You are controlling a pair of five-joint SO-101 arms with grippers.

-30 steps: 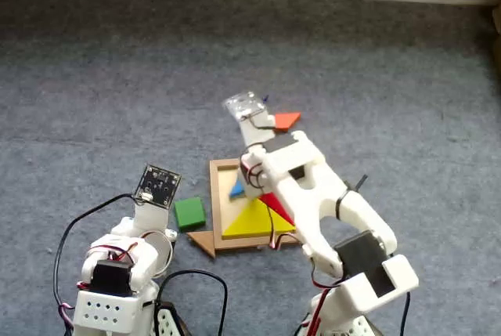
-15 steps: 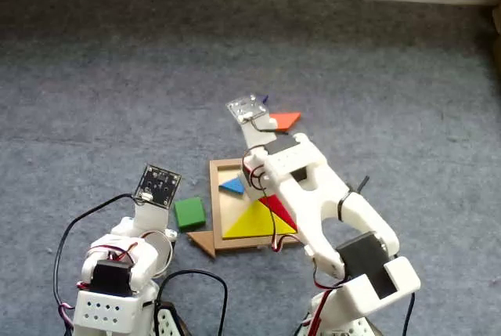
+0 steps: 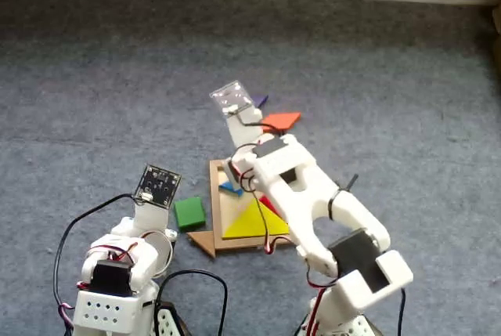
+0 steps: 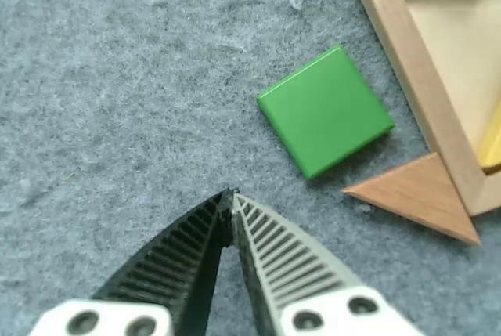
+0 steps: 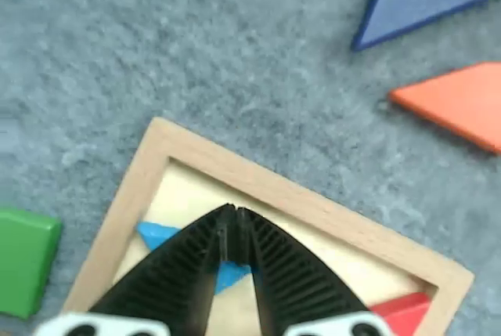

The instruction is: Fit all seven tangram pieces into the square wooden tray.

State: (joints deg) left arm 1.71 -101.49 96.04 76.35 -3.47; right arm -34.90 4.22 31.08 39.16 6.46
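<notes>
Tray (image 5: pixel 313 201): my right gripper (image 5: pixel 233 212), jaws closed and empty, sits over the blue triangle (image 5: pixel 159 235); I could jam it crooked.

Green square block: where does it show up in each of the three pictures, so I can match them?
High view: the green square lies on the carpet, left of the wooden tray.
Left wrist view: on the carpet beside the tray's rim, near the wooden triangle.
Right wrist view: cut off at the picture's edge, outside the tray's rim.
Shared landmark: the tray's rim.
</notes>
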